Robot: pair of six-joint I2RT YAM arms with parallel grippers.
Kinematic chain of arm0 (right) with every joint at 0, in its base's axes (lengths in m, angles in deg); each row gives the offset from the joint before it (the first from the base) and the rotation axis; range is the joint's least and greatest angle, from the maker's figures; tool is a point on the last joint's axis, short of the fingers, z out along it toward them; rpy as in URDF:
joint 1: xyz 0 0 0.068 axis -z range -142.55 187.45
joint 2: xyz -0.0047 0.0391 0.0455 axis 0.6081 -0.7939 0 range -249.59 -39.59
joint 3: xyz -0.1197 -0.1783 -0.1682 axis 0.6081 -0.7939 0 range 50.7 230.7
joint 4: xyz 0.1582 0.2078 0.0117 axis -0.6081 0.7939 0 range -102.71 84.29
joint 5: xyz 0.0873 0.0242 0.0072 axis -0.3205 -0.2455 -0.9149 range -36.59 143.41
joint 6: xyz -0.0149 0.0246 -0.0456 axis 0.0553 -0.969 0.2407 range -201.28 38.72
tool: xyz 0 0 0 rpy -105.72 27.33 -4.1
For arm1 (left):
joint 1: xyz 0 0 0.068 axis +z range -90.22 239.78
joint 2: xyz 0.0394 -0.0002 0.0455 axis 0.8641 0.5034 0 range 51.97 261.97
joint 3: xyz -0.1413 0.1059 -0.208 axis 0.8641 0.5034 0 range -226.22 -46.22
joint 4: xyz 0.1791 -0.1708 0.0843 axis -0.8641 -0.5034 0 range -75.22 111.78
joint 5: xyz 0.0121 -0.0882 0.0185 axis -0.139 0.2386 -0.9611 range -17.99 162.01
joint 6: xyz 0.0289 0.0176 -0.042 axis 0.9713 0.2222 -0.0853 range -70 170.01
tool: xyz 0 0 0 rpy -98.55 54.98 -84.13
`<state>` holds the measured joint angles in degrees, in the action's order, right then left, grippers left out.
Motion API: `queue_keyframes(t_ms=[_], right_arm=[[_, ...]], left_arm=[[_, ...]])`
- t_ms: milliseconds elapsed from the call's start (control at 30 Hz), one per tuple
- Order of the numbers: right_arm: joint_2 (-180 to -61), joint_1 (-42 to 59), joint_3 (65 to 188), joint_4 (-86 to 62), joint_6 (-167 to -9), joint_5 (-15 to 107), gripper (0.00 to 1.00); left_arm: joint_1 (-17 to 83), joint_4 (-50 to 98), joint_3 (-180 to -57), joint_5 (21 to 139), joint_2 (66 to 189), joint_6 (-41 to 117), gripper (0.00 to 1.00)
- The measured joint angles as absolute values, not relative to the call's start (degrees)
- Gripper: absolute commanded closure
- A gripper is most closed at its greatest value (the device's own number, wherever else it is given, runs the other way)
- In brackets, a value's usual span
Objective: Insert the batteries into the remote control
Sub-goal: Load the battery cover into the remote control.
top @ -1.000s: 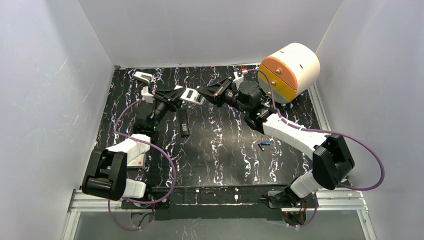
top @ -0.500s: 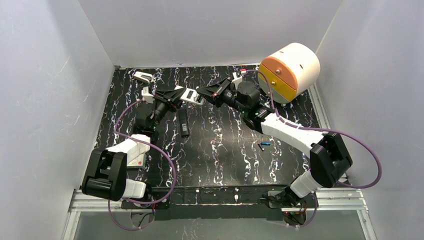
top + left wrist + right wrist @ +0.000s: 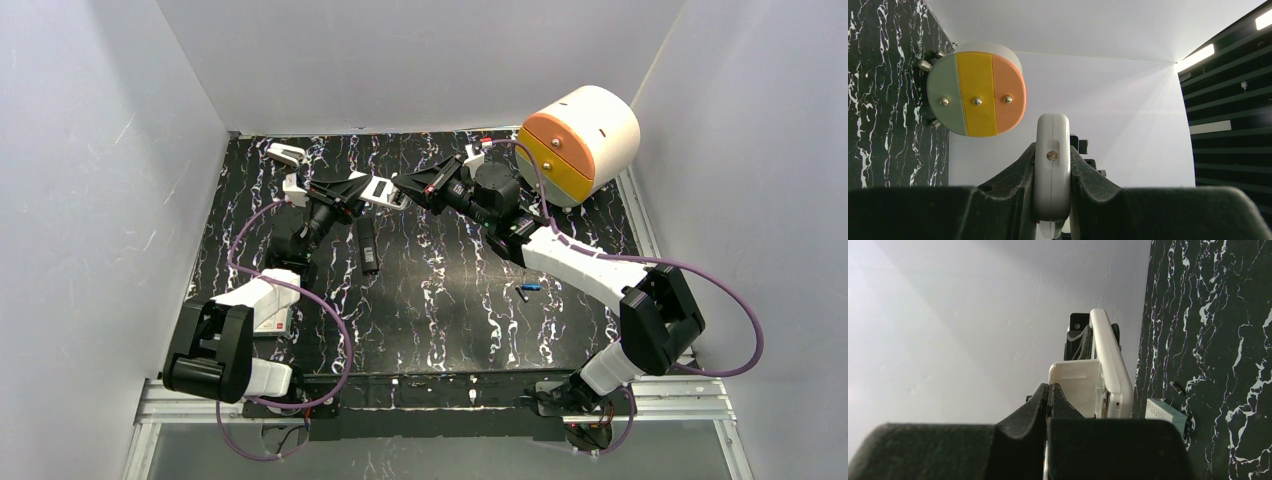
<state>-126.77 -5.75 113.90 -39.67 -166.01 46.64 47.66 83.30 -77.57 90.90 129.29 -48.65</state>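
Observation:
My left gripper (image 3: 362, 190) is shut on a white remote control (image 3: 383, 193) and holds it above the mat at the back; in the left wrist view (image 3: 1052, 150) the remote (image 3: 1052, 145) stands edge-on between the fingers. My right gripper (image 3: 408, 187) meets the remote's free end. In the right wrist view (image 3: 1050, 388) its jaws are pressed together on the edge of the remote's white battery cover (image 3: 1078, 382), which stands open off the remote's body (image 3: 1113, 370). Two small batteries (image 3: 527, 290), blue and black, lie on the mat in front of the right arm. Another black battery (image 3: 1178, 387) lies near a box.
A black remote (image 3: 367, 245) lies on the mat under the grippers. Another white remote (image 3: 285, 153) lies at the back left. A round drawer unit (image 3: 582, 140) stands at the back right and shows in the left wrist view (image 3: 975, 95). A small box (image 3: 272, 320) lies by the left arm.
My right arm has shifted slightly left, closer against the remote's end. The left gripper holds the remote about where it was.

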Motion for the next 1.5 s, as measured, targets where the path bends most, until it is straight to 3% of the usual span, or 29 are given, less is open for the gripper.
queue_keyframes(t_ms=[800, 1500], right_arm=[[-124.23, -5.75, 112.67, -34.99, -164.98, 47.80, 0.61], [-121.59, -5.75, 111.64, -32.11, -163.56, 49.44, 0.58]], left_arm=[[47.66, 83.06, -77.57, 90.53, 129.29, -49.45, 1.00], [47.66, 83.41, -77.57, 90.44, 129.33, -49.70, 1.00]])
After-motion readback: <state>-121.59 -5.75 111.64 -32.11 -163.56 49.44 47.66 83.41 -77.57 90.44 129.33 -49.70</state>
